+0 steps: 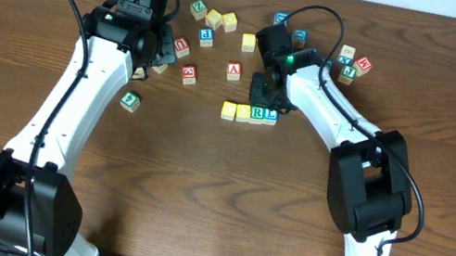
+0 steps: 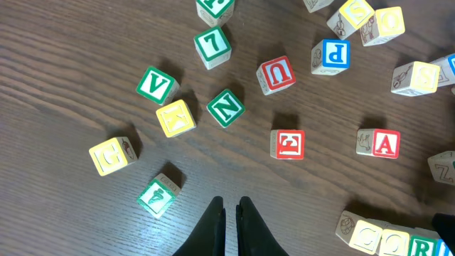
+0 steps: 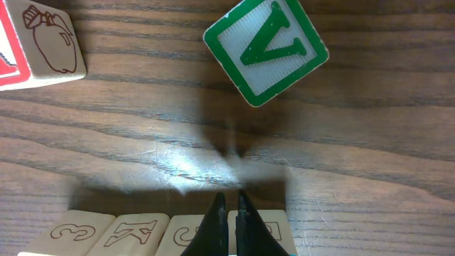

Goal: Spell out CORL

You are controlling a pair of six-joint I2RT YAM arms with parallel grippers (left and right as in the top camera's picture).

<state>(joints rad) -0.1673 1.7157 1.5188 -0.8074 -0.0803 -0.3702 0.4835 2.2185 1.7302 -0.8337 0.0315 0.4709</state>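
CORL cubes (image 1: 250,112): 2 yel. tops, grn R, blue L.

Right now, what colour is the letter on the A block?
Red, with a red border around it. The A block shows best in the left wrist view.

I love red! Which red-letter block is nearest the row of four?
The red A block, just above the row; other red ones lie farther off.

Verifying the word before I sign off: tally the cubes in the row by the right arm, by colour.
yellow-topped cubes: 2
green R cube: 1
blue L cube: 1
Total: 4
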